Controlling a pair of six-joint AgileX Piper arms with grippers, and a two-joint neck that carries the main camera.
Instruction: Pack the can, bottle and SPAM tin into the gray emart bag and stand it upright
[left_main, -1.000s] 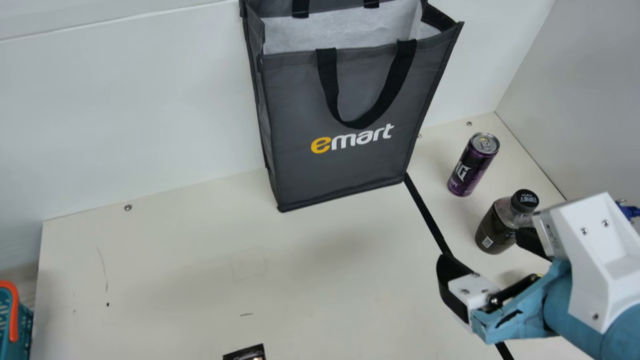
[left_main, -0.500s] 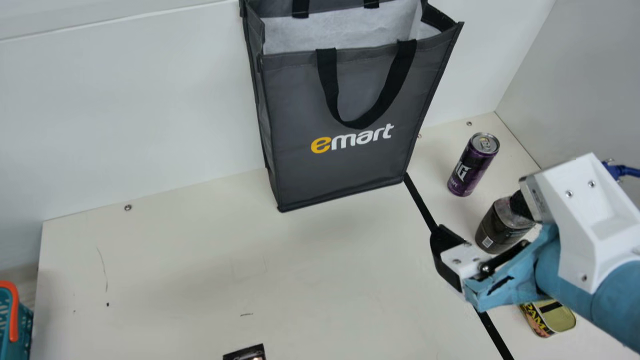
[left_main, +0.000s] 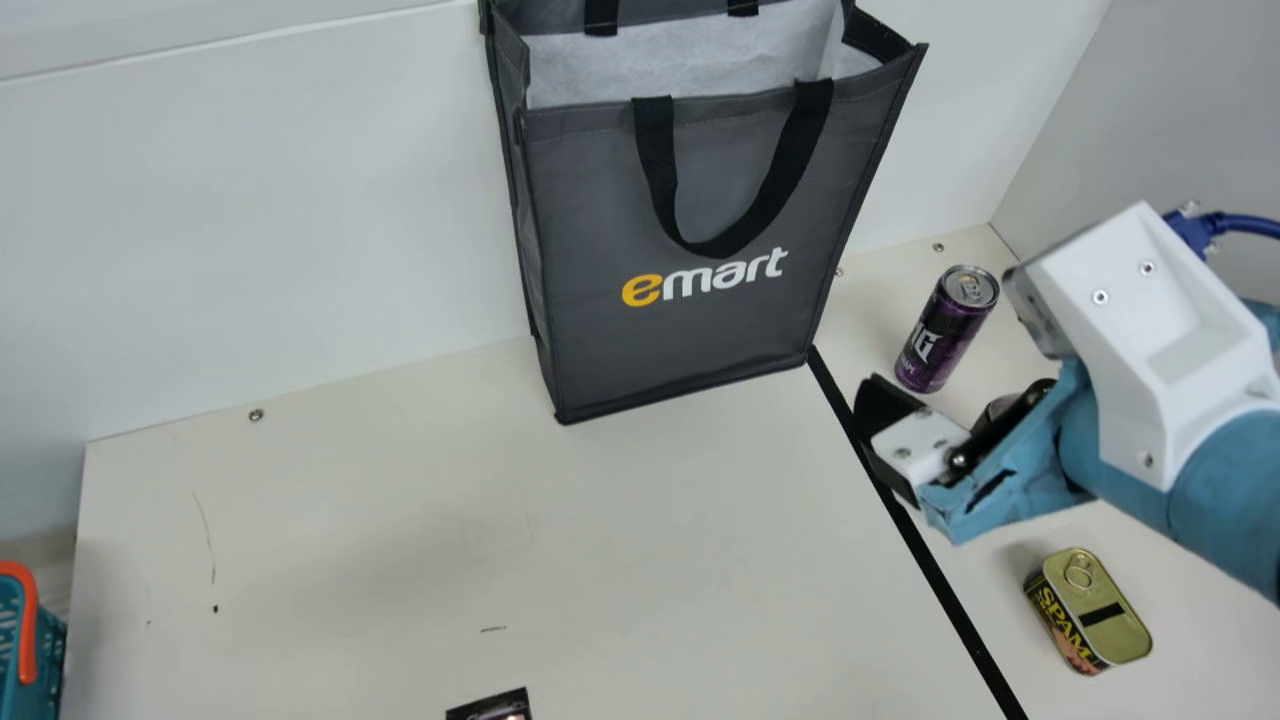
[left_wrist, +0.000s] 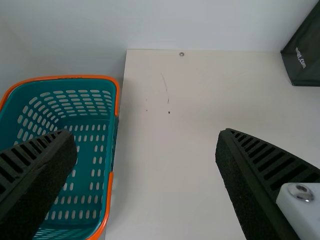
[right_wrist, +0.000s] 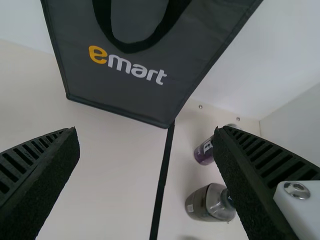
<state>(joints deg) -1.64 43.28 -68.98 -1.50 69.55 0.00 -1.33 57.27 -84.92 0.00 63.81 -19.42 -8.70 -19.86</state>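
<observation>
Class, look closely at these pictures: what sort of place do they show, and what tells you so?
Probably a robot test bench laid out for a shopping task: a gray emart bag on a table against white panels, a SPAM tin beside a black line, and a teal basket.

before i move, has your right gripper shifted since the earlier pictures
Yes. In the main view my right gripper has moved up the picture, toward the back wall and closer to the can, which has stayed put.
</observation>
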